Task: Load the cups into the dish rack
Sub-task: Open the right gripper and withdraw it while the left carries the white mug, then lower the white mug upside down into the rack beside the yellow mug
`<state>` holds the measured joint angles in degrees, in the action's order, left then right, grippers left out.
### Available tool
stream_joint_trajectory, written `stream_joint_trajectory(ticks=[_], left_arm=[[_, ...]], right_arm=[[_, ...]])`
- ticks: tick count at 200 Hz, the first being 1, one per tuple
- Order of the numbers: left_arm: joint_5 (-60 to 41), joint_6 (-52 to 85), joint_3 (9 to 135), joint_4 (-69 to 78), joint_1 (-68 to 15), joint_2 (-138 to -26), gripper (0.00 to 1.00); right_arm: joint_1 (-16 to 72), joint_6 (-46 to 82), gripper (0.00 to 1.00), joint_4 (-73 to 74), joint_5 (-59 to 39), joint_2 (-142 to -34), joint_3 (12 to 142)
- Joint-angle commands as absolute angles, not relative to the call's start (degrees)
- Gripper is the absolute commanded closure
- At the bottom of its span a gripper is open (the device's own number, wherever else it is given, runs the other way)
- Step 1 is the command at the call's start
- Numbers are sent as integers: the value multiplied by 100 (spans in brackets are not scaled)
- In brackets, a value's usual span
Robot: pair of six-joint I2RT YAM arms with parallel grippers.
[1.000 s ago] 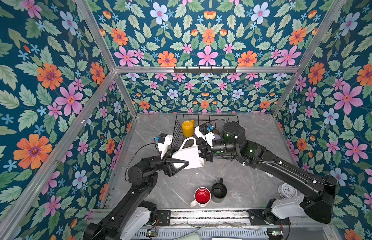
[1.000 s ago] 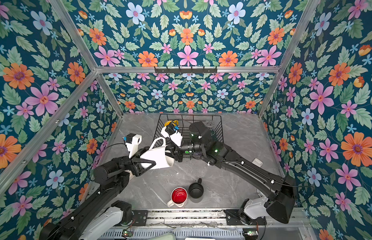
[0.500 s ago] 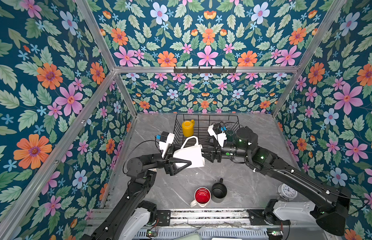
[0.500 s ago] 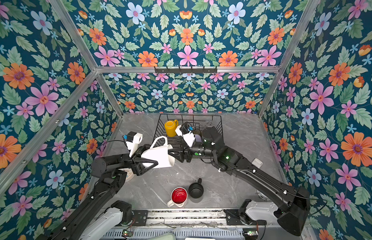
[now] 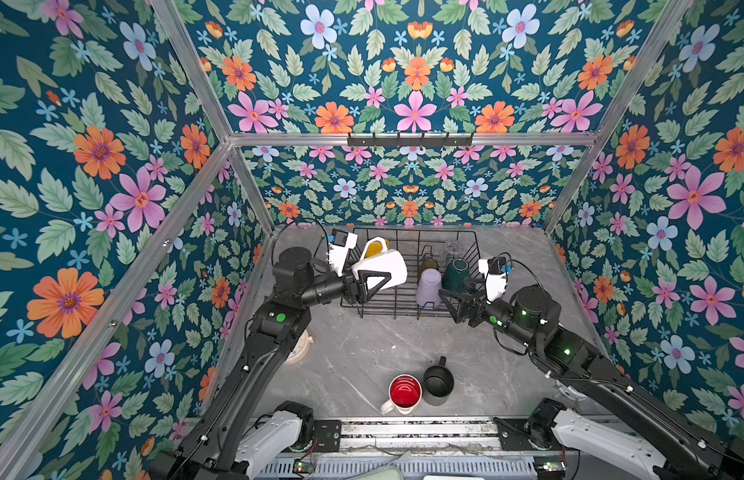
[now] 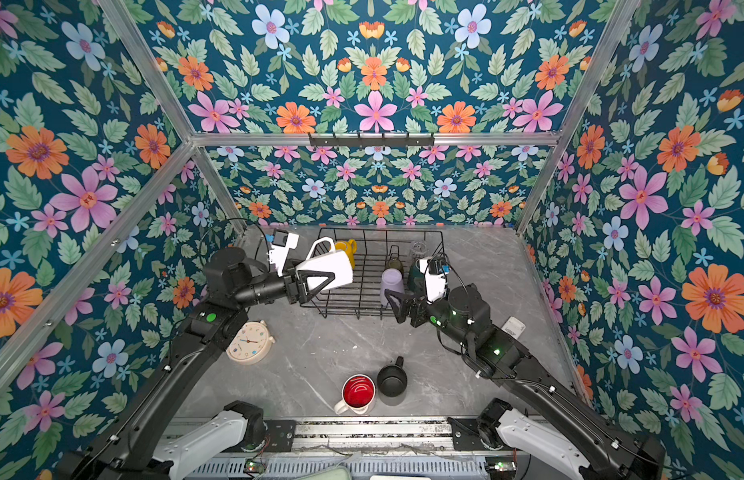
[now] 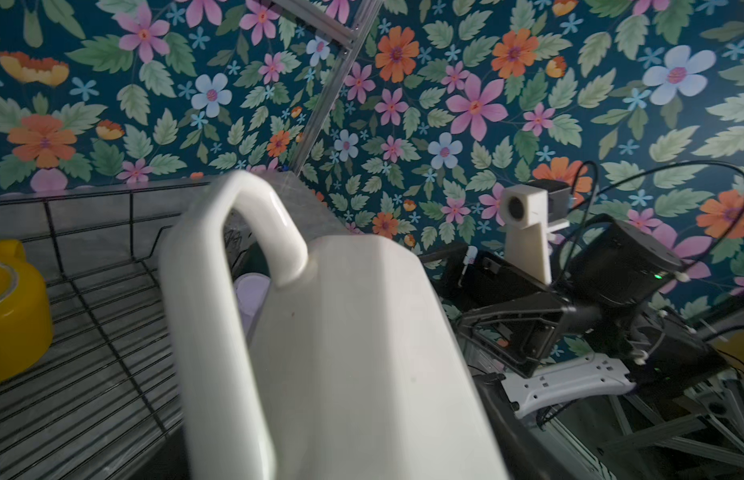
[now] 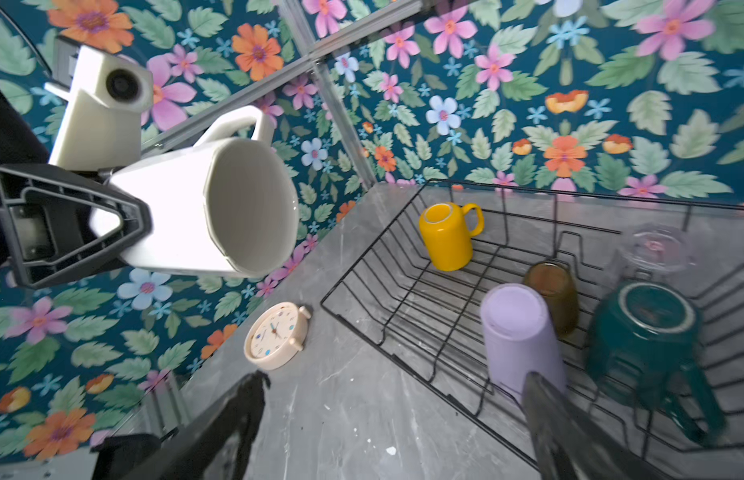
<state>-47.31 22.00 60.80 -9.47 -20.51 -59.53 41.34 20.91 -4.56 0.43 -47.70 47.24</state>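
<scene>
The cream mug (image 5: 382,266) is clamped by its base in the left end effector (image 5: 372,282) and held sideways over the rack's (image 5: 407,291) near-left corner, probably so that it can be tipped mouth-down like the lilac tumbler (image 5: 429,286). The right end effector (image 5: 455,299) is spread wide, empty, beside that tumbler. The red-lined mug (image 5: 404,392) and black mug (image 5: 438,380) are left on the bench (image 5: 353,353).

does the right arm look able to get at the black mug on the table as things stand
Probably yes. The right gripper is open and empty beside the dish rack, and the black mug stands on bare table nearer the front, with only the red-lined mug on its far side.
</scene>
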Motion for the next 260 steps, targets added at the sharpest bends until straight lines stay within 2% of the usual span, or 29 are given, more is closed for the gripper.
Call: stream_joint_trajectory(ticks=[1,47,101,128,174,260], left_arm=[[-4149,1809,6459,-1490,-2056,-6354,100],[-3476,1699,7396,-2223,-2123,-7449,100],[-1819,1399,8845,-3253,-2759,-8762,100],[-648,1134,9758,-3977,-3213,-9570,100],[423,950,11039,-4771,-3581,-10814,100],[983,846,11862,-4810,-3806,-12037,100]], right_arm=[[4114,2471,4,-1265,901,-4545,4707],[4051,2871,4,-2272,1221,-4395,4720],[4034,2927,4,-2616,1244,-4377,4625],[4035,2943,4,-2654,1168,-4317,4541],[4039,3113,4,-2678,1046,-4008,4245],[4035,3543,5,-2995,804,-3249,3742]])
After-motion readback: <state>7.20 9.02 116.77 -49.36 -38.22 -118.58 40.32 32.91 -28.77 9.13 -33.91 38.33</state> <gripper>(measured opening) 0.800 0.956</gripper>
